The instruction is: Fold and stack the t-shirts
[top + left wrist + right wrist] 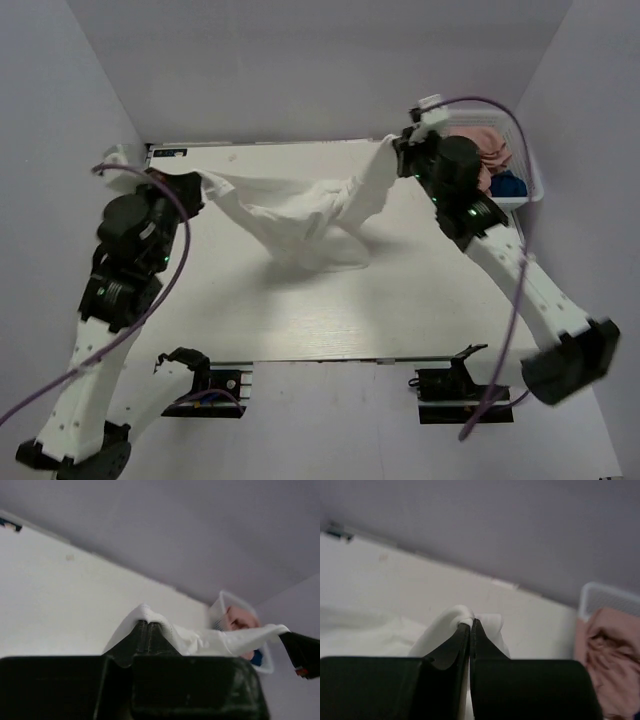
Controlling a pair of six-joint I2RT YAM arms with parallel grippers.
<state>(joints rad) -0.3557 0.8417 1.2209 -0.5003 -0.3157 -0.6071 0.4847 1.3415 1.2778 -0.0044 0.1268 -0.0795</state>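
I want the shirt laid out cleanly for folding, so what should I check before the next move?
1. Left gripper shut on the white t-shirt: ok.
2. Right gripper shut on the same shirt: ok.
3. Cloth stretched smooth between them: not ok, the middle sags bunched toward the table.
4. Pink shirt and navy shirt out of the way in the basket: ok.
5. Matching corners pinched: cannot tell.

No text, label, brand or number is legible in any view.
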